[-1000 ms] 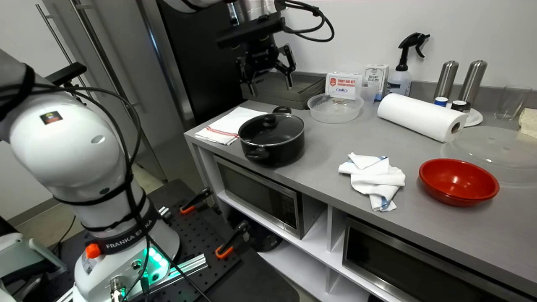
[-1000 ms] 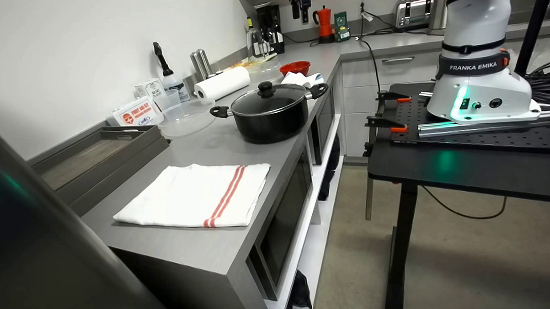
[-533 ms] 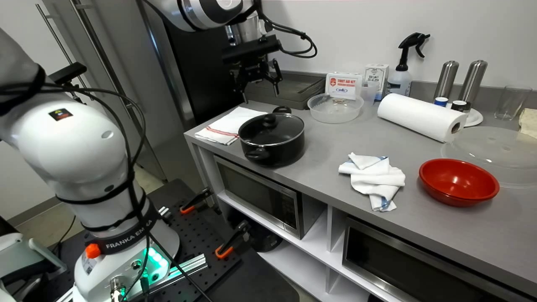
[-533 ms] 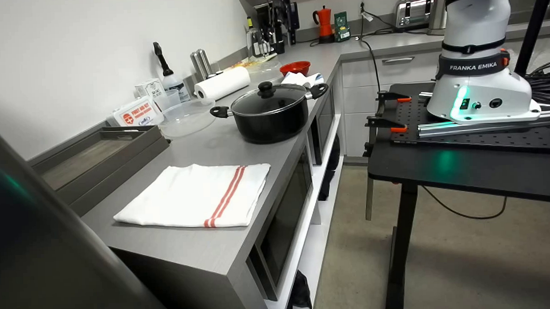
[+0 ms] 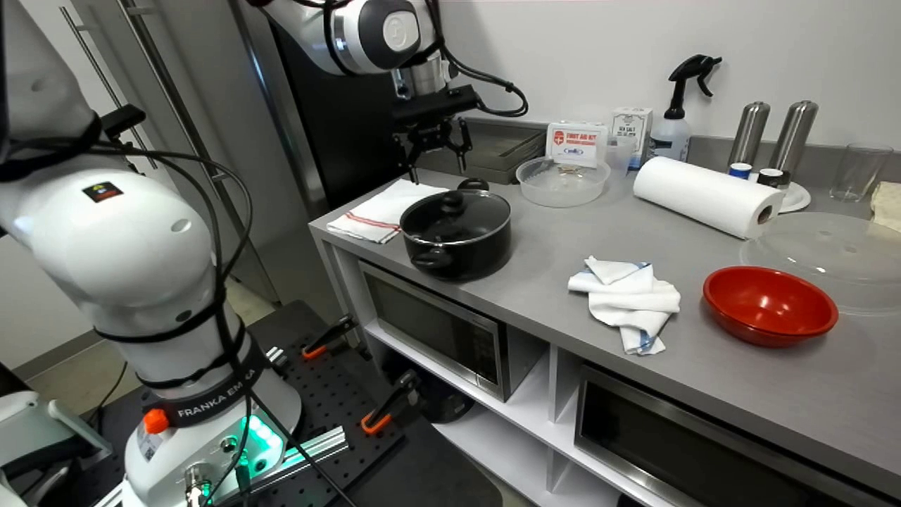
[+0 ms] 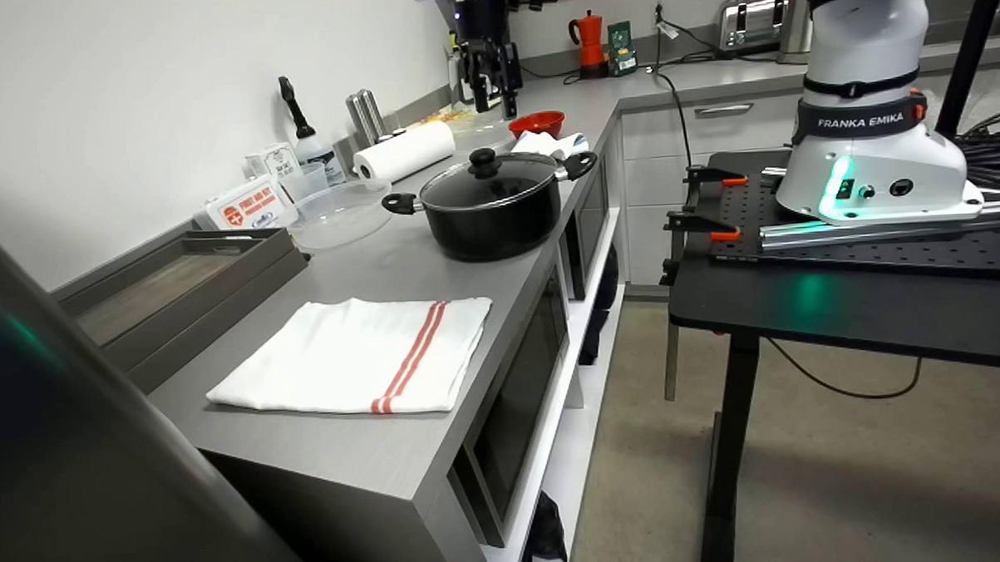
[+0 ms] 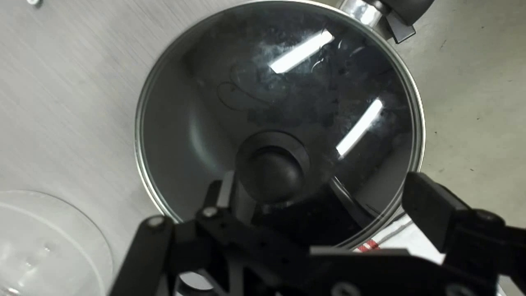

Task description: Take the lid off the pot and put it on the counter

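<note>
The lid (image 5: pixel 461 220) sits on the pot (image 5: pixel 470 260), mid-frame in an exterior view, and the pot stands on the counter (image 5: pixel 549 239). The gripper (image 5: pixel 438 171) hangs above, at upper centre, apart from the lid, its jaws spread wide. The wrist view has the knob (image 7: pixel 274 174) just below centre. In an exterior view, a folded towel (image 6: pixel 344 353) lies at lower left.

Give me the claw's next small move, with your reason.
Probably shift the open claw sideways until the knob is centred between its fingers, before lowering: in the wrist view it shows closer to one finger than the other. The claw hangs clear of the lid, which is on the pot.
</note>
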You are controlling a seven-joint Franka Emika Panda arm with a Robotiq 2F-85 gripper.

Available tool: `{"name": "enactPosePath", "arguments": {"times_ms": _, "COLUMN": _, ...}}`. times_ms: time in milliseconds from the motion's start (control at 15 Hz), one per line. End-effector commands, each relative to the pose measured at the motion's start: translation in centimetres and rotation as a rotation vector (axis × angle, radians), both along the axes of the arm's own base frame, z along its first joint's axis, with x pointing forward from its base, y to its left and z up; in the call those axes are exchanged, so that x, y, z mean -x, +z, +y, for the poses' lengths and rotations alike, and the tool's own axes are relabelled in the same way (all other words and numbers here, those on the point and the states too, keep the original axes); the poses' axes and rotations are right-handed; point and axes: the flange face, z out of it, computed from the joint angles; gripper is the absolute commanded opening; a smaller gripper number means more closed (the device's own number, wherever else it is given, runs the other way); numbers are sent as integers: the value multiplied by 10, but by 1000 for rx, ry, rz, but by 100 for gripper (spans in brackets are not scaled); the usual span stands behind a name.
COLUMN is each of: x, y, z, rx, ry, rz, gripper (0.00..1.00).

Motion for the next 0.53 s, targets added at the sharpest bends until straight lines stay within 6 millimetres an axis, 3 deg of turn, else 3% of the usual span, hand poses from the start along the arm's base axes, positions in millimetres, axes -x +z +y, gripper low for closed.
{"name": "enactPosePath", "arguments": {"times_ms": 0, "x": -17, "y": -17, "z": 16, "rx": -29, "ry": 60, "rz": 19, "gripper": 100}}
{"name": "enactPosePath", "arguments": {"times_ms": 467, "x": -35, "y": -41, "z": 18, "rx": -38, "ry": 100, "rz": 54, "gripper": 100}}
